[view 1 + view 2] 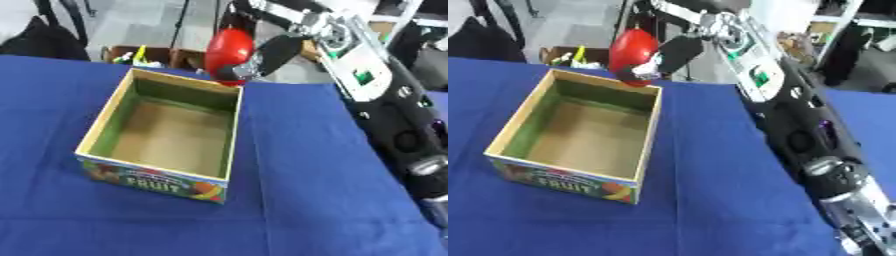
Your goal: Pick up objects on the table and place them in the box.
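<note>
Above the box's (166, 125) far right corner, I see my right hand (262, 57) curled around a red fruit (229, 47); the box sits on the blue table (297, 190).

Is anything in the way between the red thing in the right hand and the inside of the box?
Nothing visible. The right hand holds the red object above the box's far right corner, and the box is open-topped and looks empty.

"FRUIT" stands on the box (157, 182) front.
</note>
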Controlling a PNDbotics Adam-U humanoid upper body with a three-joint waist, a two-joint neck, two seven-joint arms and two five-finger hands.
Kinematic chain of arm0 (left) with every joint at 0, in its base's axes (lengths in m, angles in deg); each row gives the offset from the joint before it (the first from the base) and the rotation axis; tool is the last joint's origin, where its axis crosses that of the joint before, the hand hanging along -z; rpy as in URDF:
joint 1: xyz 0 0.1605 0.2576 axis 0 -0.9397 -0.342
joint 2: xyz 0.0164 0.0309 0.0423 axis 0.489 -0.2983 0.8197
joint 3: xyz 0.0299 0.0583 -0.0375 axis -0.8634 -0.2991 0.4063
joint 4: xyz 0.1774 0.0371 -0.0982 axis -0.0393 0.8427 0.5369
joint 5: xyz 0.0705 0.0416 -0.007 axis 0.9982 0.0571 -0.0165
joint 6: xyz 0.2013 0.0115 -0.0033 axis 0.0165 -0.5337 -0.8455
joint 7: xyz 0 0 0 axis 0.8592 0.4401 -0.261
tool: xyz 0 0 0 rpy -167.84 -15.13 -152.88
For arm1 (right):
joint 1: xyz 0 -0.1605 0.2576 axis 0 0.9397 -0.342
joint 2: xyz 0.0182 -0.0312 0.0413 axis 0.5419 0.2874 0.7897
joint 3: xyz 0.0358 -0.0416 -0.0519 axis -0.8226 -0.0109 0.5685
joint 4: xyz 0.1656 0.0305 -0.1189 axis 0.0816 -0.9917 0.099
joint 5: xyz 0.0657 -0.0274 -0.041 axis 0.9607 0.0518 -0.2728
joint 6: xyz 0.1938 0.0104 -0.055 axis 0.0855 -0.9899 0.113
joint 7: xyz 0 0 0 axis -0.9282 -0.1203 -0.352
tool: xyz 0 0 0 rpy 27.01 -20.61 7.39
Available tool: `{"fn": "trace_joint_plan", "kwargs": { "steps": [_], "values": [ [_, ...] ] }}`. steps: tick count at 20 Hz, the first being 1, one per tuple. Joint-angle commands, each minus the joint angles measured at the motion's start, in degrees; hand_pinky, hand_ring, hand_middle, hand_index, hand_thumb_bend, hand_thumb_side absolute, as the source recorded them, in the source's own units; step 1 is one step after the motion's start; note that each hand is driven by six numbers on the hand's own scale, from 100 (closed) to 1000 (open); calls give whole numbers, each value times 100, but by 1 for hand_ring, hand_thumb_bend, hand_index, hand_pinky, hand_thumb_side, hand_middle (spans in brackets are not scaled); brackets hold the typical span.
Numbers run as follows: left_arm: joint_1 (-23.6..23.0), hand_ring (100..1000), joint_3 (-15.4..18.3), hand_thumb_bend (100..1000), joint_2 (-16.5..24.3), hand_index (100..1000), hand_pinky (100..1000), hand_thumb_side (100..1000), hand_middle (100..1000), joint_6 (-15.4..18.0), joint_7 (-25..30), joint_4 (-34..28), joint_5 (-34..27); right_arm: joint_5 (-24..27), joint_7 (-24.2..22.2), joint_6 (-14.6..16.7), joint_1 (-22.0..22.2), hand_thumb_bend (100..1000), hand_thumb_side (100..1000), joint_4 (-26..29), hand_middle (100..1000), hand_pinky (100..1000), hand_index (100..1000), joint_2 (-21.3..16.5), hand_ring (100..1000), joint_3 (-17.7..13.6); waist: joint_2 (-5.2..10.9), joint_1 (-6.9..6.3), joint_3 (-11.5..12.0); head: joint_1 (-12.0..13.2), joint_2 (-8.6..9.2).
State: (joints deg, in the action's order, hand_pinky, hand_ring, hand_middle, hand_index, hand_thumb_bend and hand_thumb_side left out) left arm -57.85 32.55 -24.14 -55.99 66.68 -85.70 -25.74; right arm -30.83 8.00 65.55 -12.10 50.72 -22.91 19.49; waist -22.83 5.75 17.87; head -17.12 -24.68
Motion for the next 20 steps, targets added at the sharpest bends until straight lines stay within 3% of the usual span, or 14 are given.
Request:
{"fn": "trace_joint_plan", "kwargs": {
  "steps": [1, 7, 11, 16, 20],
  "values": [
    [25, 268, -20, 100, 77, 478, 303, 815, 430, 42, 12, -122, -18, -371, 305, 18, -188, 332, 478, -264, 317, 466, 100, 61, 487, -122, 82, -34, 48, -214, 124],
    [51, 268, -48, 100, 51, 478, 304, 816, 431, 77, 67, -107, -37, -860, 793, 20, -264, 336, 477, -760, 316, 466, 100, 351, 486, -172, 20, -33, 230, -641, 280],
    [47, 268, -38, 100, 44, 478, 304, 816, 431, 103, 63, -98, -51, -1129, 989, 84, -283, 318, 487, -952, 318, 466, 100, 471, 488, -142, 4, -33, 300, -738, 333],
    [63, 268, -48, 100, 39, 477, 304, 816, 431, 107, 82, -87, -62, -1712, 1199, 290, -290, 213, 549, -1159, 330, 473, 100, 585, 504, -22, -8, -12, 328, -738, 350],
    [71, 267, -49, 100, 35, 477, 304, 816, 431, 103, 95, -83, -60, -2544, 1415, 486, -304, 107, 612, -1357, 343, 482, 100, 655, 523, 47, -18, 2, 347, -778, 351]
  ]
}}
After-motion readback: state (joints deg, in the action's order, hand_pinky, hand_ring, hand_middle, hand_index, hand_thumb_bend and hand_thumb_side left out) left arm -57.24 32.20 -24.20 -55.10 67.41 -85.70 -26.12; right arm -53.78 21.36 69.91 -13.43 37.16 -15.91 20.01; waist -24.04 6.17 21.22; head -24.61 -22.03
